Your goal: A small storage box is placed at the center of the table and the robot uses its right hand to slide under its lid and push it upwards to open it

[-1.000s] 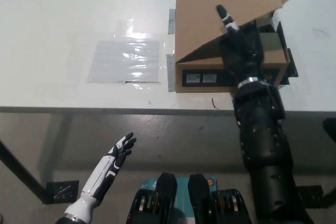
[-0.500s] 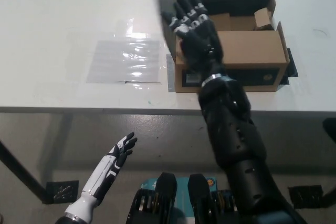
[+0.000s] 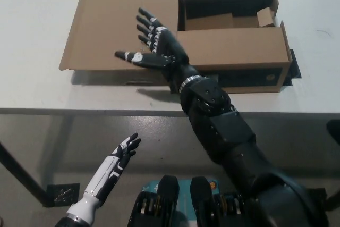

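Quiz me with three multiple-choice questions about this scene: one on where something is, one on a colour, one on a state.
1. Where does the box's lid lie?
A. flat out to the picture's left
B. closed over the box
C. on the floor

2. What colour is the robot hand above the lid?
A. white
B. black
C. red

3. How is the cardboard box?
A. taped shut
B. crushed
C. open

Answers: 1 A, the lid spreads flat beside the box. 2 B, the right hand is black; the white left hand rests low, below the table edge. 3 C, its inside shows.

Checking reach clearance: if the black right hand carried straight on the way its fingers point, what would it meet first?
Probably only the opened brown cardboard lid flap beneath the black right hand, fingers aimed up-left; then bare white table. Height unclear.
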`<state>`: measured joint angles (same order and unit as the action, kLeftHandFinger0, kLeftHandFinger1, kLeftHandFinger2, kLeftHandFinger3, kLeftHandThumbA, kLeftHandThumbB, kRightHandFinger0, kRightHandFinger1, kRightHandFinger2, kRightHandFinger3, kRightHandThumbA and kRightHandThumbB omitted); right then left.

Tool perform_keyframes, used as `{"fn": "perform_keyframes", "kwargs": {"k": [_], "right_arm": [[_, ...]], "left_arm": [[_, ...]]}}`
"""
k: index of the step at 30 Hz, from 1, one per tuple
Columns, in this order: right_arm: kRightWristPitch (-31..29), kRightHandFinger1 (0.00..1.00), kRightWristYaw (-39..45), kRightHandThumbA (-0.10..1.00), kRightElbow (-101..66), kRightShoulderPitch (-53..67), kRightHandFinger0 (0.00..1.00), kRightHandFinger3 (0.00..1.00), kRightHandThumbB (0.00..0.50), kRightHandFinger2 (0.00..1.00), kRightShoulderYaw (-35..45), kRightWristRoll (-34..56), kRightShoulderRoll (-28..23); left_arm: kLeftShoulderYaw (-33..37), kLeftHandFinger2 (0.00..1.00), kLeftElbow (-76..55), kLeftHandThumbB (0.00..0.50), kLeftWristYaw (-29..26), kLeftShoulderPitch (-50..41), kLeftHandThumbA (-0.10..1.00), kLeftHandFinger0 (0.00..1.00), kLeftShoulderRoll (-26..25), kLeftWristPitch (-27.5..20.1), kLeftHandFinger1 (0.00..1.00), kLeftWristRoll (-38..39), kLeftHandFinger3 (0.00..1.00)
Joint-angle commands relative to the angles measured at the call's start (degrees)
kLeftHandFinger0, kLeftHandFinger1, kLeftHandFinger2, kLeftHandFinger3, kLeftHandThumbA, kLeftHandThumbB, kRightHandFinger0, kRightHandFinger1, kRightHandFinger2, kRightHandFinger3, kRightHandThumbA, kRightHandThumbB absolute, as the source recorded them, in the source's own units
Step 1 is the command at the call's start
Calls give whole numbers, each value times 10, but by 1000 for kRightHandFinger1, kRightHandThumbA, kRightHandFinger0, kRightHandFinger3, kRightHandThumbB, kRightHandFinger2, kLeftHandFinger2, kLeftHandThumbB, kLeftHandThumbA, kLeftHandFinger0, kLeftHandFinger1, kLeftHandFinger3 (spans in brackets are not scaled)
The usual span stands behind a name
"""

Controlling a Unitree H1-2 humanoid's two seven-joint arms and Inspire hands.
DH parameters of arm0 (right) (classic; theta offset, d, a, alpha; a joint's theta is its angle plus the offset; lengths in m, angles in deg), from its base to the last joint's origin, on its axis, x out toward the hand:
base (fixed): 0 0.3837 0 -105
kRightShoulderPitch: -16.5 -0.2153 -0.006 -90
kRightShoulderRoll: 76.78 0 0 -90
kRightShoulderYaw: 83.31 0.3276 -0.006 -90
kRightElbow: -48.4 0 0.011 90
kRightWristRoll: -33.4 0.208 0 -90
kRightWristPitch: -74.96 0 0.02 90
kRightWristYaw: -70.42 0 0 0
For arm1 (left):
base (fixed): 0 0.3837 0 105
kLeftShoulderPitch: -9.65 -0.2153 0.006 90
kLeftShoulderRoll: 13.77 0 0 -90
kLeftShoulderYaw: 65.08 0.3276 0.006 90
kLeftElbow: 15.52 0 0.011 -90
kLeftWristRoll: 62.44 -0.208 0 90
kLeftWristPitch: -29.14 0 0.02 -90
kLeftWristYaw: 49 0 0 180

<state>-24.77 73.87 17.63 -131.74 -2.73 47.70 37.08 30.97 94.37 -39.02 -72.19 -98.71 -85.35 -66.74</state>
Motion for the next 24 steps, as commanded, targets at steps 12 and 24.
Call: {"fn": "perform_keyframes", "kwargs": {"k": [12, 24], "right_arm": [[58, 1000, 14, 1000, 95, -83, 1000, 1000, 424, 1000, -212, -228, -48], [93, 1000, 29, 1000, -211, -96, 1000, 1000, 373, 1000, -53, -137, -105]], "left_arm": [[8, 1000, -18, 500, 18, 32, 1000, 1000, -7, 7, 1000, 2, 1000], [8, 1000, -12, 500, 18, 30, 1000, 1000, -5, -1, 1000, 4, 1000]]}}
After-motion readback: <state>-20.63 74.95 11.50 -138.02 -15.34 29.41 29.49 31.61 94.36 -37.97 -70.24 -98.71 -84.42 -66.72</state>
